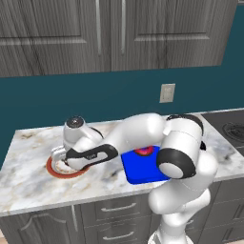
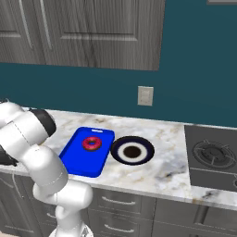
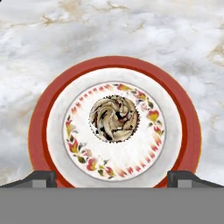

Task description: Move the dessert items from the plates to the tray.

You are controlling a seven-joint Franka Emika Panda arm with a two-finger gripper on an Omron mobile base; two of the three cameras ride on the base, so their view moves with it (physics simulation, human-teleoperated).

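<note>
One of the two treats is yet to be moved: the cupcake [image 3: 114, 118] sits upright at the centre of the red-rimmed plate [image 3: 43, 113], inside its ring of painted flowers, and the hand view looks straight down on its swirled top. That squared-up line suits a descent from above, since the cake is small and round and would be best caught across its sides. The gripper [image 3: 112, 177] hangs over the plate with its jaws spread wide and nothing between them; the two fingertips [image 3: 40, 178] frame the plate's near edge well apart from the cupcake, so no contact has been made. My reading is that the arm is in the approach step, with lowering and closing still to come. In the left base view the hand hovers over this plate at the counter's left end [image 1: 28, 157]. Farther right, the donut [image 2: 91, 143] already lies inside the blue tray [image 2: 76, 159], so half the job looks done. Just beside the tray stands the navy plate [image 2: 144, 150], now bare. Carrying the cupcake across will call for a gentle squeeze, as its soft top could crush or tip.
</note>
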